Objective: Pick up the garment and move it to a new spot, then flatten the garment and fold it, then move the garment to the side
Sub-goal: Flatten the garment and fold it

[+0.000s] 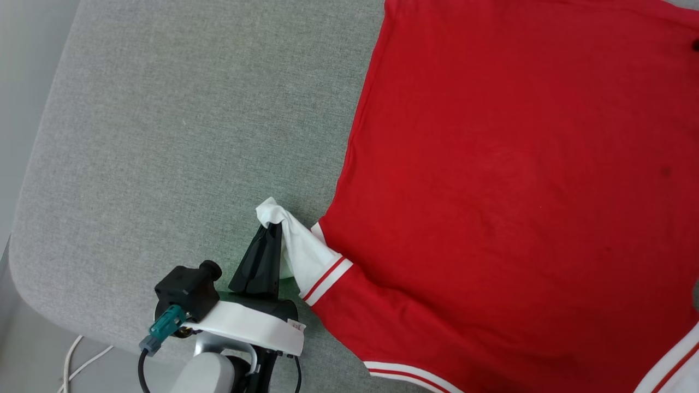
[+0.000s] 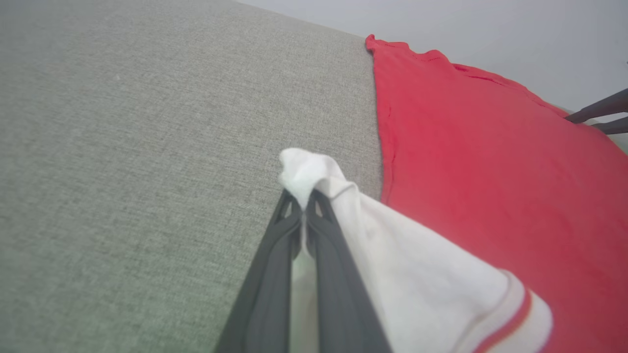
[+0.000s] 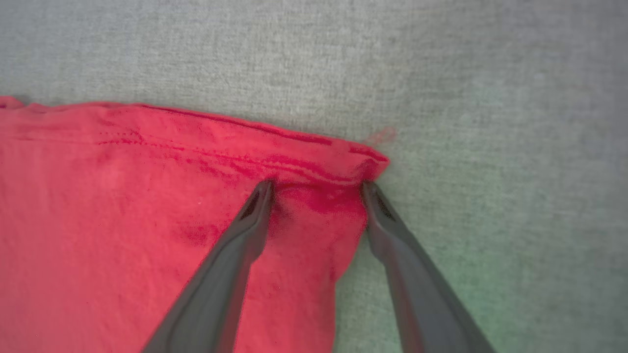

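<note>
This looks like a bare test room or lab rather than a lived-in home, though little of the room shows. A wide tabletop [image 1: 164, 136] covered in plain grey woven cloth, with a rounded corner [image 1: 24, 256], carries a single red jersey [image 1: 491, 164] spread out, and behind it stands a blank pale wall [image 2: 490, 29]. Below the corner a white cable [image 1: 70, 355] trails loose over a smooth pale floor [image 1: 33, 355], and a teal cable plug [image 1: 166, 322] sits on the robot's arm [image 1: 207, 374].
</note>
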